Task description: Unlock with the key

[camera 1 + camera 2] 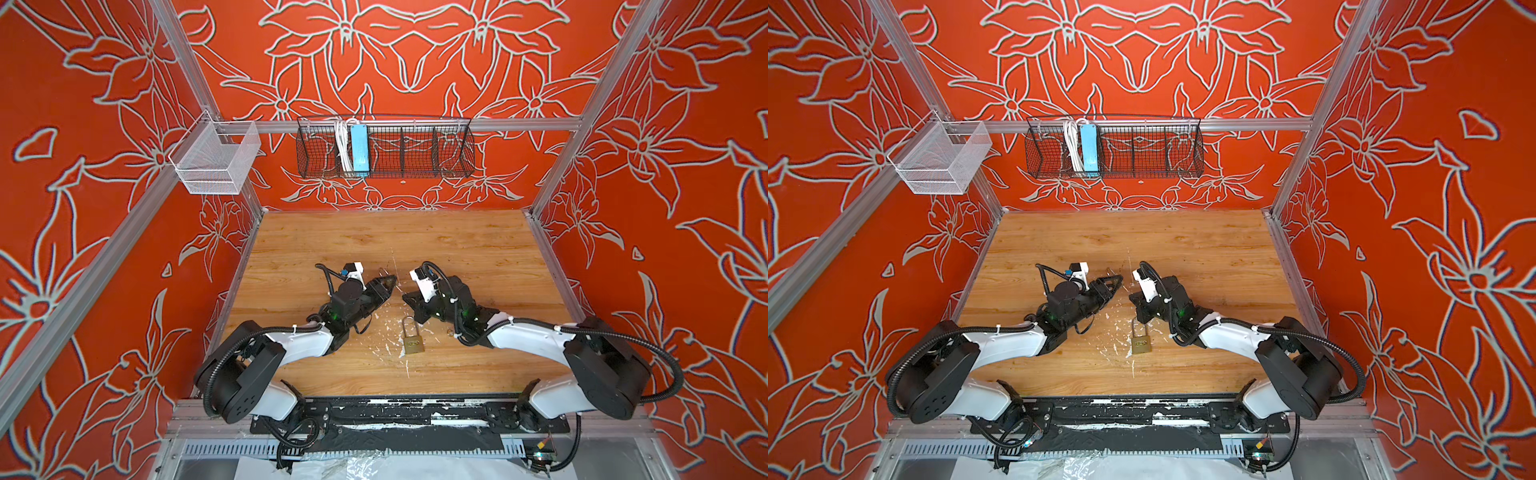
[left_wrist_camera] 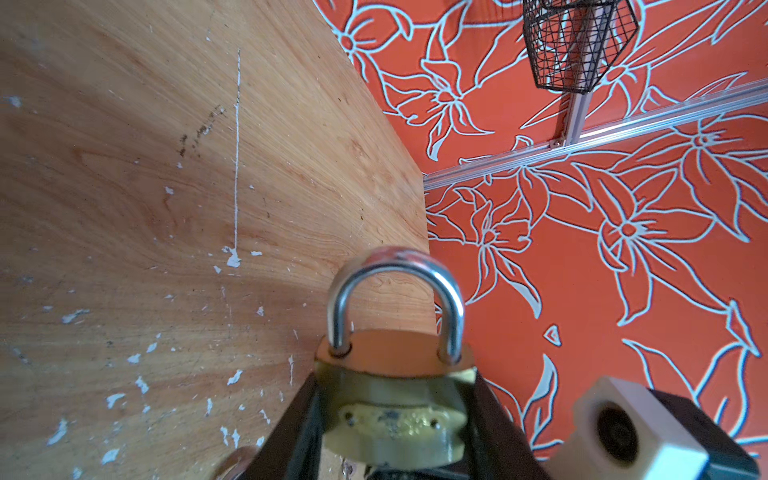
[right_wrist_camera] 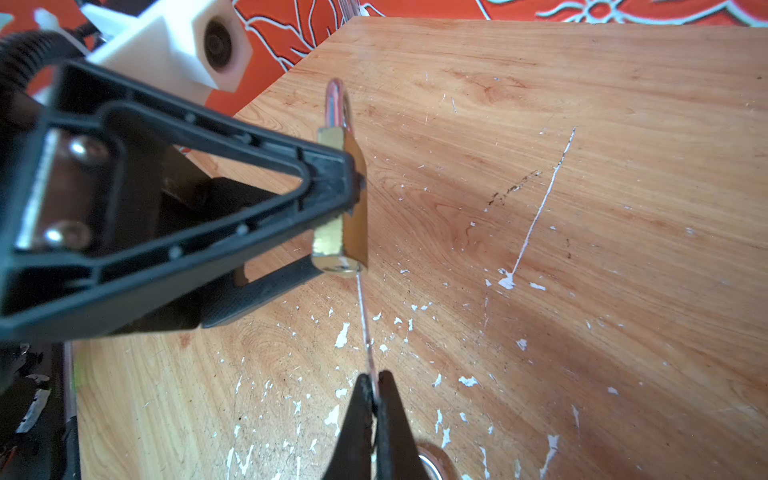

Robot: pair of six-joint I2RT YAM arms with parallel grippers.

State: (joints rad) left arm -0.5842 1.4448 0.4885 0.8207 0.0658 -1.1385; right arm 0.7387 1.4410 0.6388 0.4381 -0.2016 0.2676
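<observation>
Brass padlock (image 2: 395,419), both shackle legs seated in the body: clamped by its body between the fingers (image 2: 494,415) of the left gripper (image 1: 387,284), raised above the middle of the tabletop (image 1: 332,249), about midway between its left and right edges.
Key (image 3: 365,324): thin blade seen edge-on, pinched between the fingers (image 3: 357,415) of the right gripper (image 3: 375,388), pressed together on it; tip meeting the padlock's underside, depth of entry not discernible.
Second padlock (image 1: 412,341), brass: flat on the tabletop, nearer the front edge, apart from both grippers.
Metal ring (image 3: 428,459): on the tabletop under the right arm.
</observation>
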